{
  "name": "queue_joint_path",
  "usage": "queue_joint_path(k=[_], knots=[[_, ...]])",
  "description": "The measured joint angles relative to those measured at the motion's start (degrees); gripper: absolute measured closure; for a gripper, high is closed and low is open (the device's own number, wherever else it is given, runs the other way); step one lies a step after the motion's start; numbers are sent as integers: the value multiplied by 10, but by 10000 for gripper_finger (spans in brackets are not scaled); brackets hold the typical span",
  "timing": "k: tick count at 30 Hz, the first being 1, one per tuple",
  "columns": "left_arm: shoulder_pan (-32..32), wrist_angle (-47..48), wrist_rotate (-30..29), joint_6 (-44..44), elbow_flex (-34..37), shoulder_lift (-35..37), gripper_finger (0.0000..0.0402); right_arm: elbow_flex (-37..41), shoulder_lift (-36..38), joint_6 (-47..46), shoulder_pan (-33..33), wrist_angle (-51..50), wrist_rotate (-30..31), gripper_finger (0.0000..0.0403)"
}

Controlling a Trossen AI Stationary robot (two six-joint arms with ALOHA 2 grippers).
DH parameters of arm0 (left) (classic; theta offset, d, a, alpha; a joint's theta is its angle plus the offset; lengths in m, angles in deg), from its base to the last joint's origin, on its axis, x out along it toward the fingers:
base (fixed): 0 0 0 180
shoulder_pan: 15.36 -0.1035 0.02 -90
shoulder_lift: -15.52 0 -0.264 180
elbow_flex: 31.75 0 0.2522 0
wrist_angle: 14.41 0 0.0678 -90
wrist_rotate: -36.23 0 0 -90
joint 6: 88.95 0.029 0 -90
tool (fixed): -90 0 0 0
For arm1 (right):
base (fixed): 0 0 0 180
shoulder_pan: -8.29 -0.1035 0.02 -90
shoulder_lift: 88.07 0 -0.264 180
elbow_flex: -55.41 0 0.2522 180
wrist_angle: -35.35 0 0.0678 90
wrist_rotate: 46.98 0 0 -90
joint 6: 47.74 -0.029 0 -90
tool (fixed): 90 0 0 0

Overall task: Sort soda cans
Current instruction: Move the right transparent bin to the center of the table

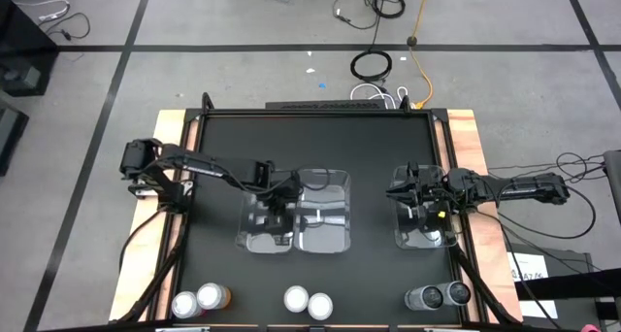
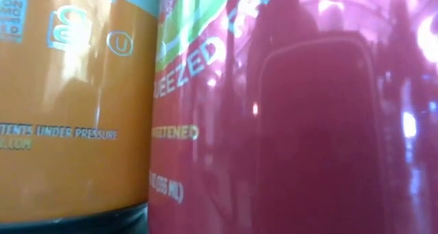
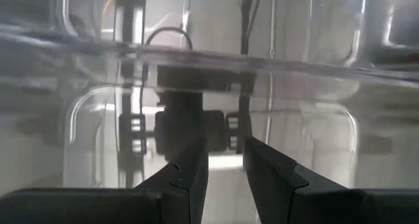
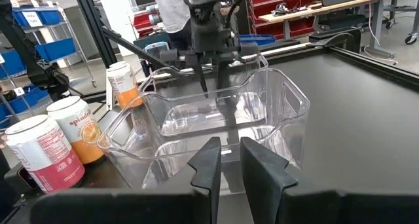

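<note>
Clear bins occupied by both grippers; I see all six cans unsorted along the near table edge.
Left gripper (image 1: 275, 214) sits down inside the left clear bin (image 1: 250, 237), fingers (image 3: 190, 178) a narrow gap apart, nothing between them; right gripper (image 1: 424, 212) hangs over the right clear bin (image 1: 412, 240), fingers nearly together, nothing held; one orange and one red can near-left, one orange and one red can (image 1: 309, 302) near-centre, dark grey cans (image 1: 439, 296) near-right, each pair touching; low view blocked by one orange and one red can (image 2: 294, 124).
</note>
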Motion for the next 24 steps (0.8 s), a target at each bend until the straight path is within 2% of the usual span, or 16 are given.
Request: queue_joint_path(k=[7,12,17,20,24], knots=[[-3,81,-3,39,-49,47,292,0,0,0,0,0,0,353],[-4,92,2,82,-46,116,292,0,0,0,0,0,0,353],[-12,62,16,102,-10,222,292,0,0,0,0,0,0,353],[-29,1,24,101,32,294,292,0,0,0,0,0,0,353],[-48,-35,35,100,82,368,292,0,0,0,0,0,0,353]])
